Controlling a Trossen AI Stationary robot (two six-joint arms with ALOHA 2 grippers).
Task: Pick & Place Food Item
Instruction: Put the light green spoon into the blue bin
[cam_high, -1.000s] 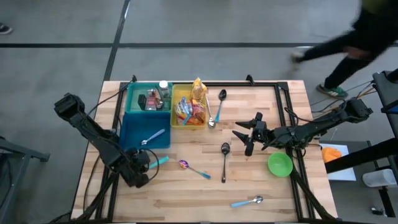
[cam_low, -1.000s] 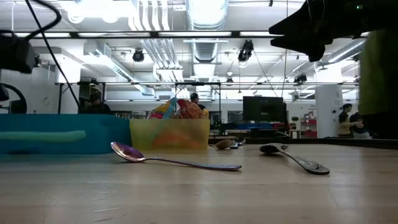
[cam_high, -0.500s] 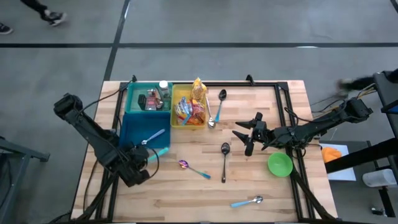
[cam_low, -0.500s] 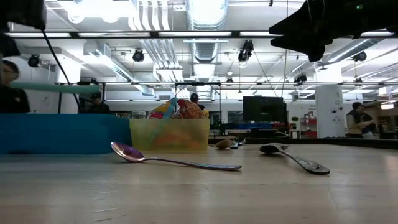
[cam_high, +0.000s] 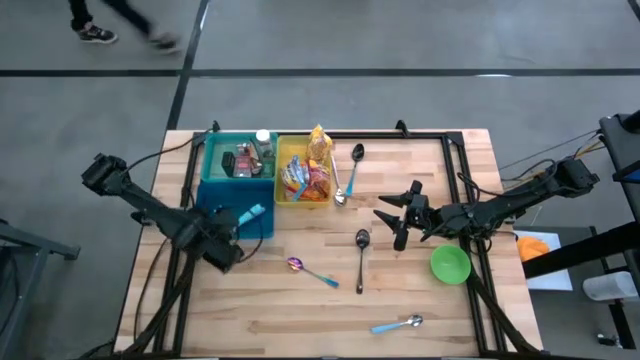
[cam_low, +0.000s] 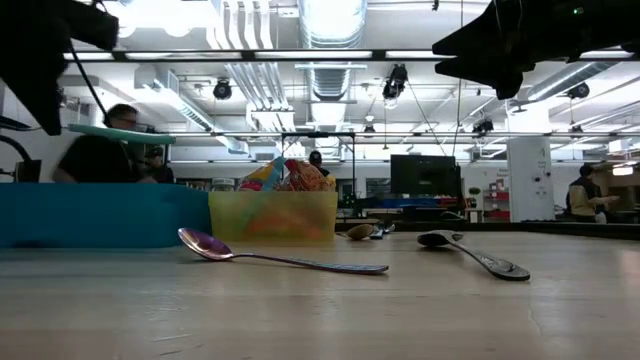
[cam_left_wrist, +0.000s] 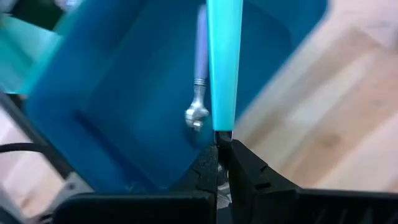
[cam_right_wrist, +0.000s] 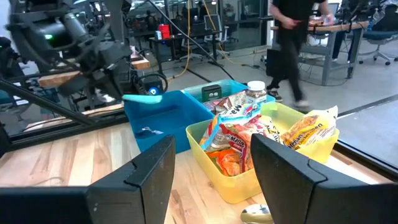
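While the left tool (cam_high: 228, 243) hangs above the near edge of the blue bin (cam_high: 212, 222), its fingers are pinched shut on the handle of a teal spoon (cam_high: 251, 213), which sticks out level over the bin. Inside the bin lies a blue-handled spoon (cam_left_wrist: 199, 68) with a metal end. Behind it, the teal bin (cam_high: 238, 158) holds small items too dark to name, and a white-capped bottle (cam_high: 263, 139). Next comes the yellow bin (cam_high: 305, 182), packed with bright snack packets (cam_right_wrist: 239, 127), the food items. On the bare table (cam_high: 300, 310) rest a purple spoon (cam_high: 310, 269), a dark spoon (cam_high: 361, 255), two more spoons beside the yellow bin (cam_high: 350, 175), and a blue-handled spoon (cam_high: 398, 324) near the front edge. The right tool (cam_high: 391, 217) hovers right of the dark spoon, fingers about half apart, holding nothing. A green bowl (cam_high: 450, 264) sits below that arm. A person (cam_right_wrist: 295, 46) walks in the room beyond.
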